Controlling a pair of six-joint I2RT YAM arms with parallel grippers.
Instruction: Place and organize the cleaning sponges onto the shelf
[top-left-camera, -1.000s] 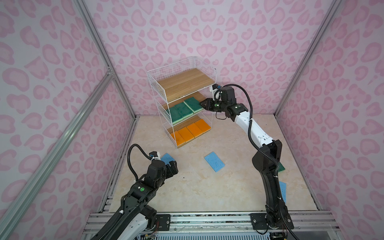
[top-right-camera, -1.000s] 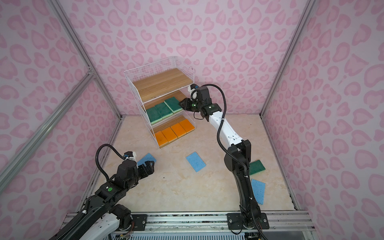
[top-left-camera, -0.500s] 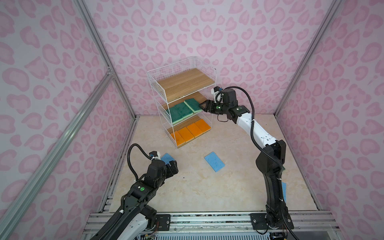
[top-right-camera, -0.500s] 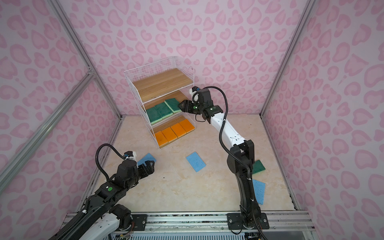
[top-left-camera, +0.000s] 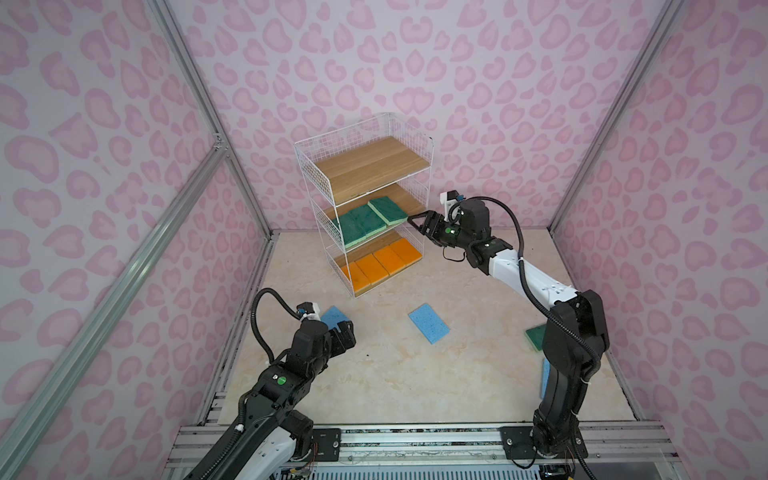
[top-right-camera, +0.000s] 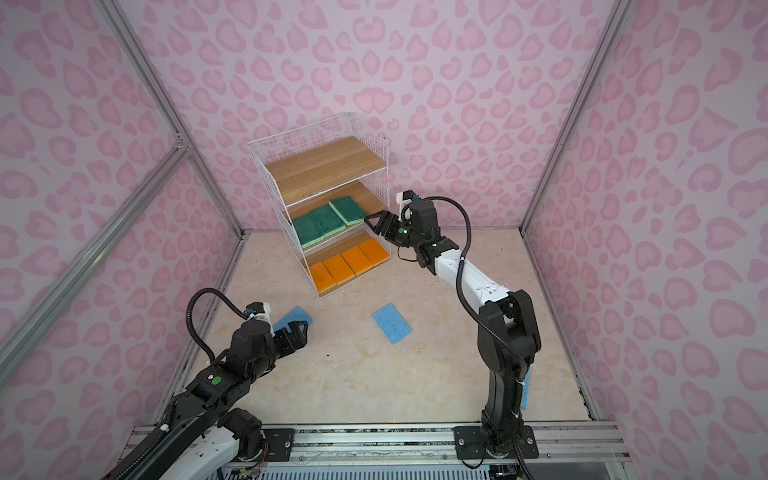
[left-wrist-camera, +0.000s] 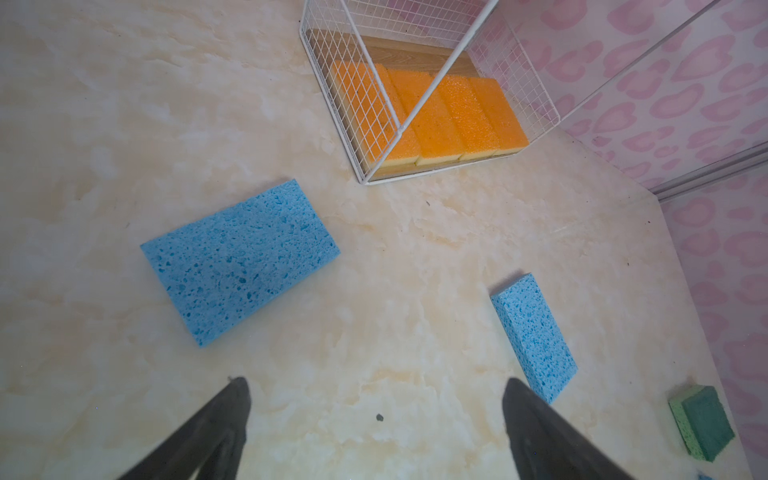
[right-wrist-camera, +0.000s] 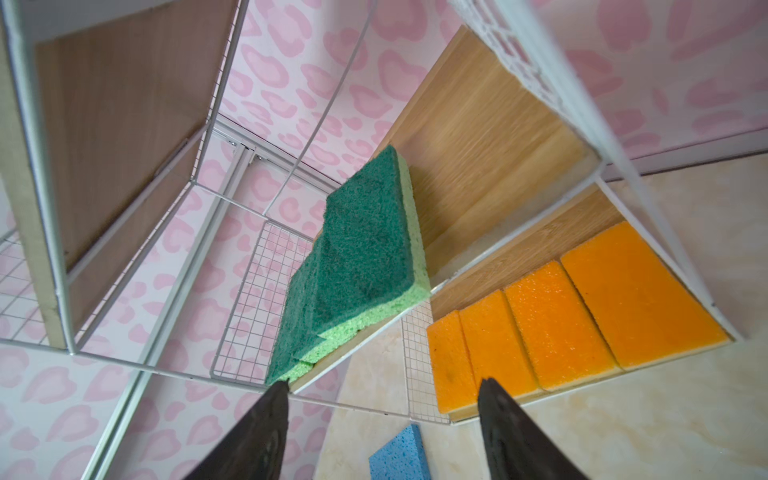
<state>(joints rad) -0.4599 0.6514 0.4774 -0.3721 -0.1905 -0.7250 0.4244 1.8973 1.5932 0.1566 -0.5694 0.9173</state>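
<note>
**Stock: cleaning sponges, three kinds, as we find them.**

- Dark green scouring sponges (right-wrist-camera: 365, 245), pale green beneath: three on the middle board of the wire shelf (top-left-camera: 370, 166), overlapping like tiles. The nearest lies just ahead of the right gripper (right-wrist-camera: 384, 386), not touching it.
- Right gripper: jaws parted, nothing between them.
- Fourth green sponge (left-wrist-camera: 702, 428): on the floor (top-left-camera: 395, 374), well behind the right gripper and partly hidden by that arm.
- Orange sponges (top-left-camera: 380, 262): four in a row on the bottom board, ahead of and below the right gripper.
- Near blue sponge (left-wrist-camera: 239, 262): flat on the floor just ahead of the left gripper (left-wrist-camera: 376, 382).
- Middle blue sponge (left-wrist-camera: 534, 336): farther ahead of that gripper, between the two hands.
- Third blue sponge (top-left-camera: 544, 378): only a sliver shows behind the right arm.
- Left gripper: jaws wide, empty, above the floor.
- Top board of the shelf: bare.

**Handling, in our judgement:** These are light, soft and springy, with porous faces that should not slip. Nothing about them is fragile. Each loose pad lies flat, so we would straddle its short width and pinch the two long edges low against the floor. We would squeeze gently, since a hard grip will bow the pad.
</note>
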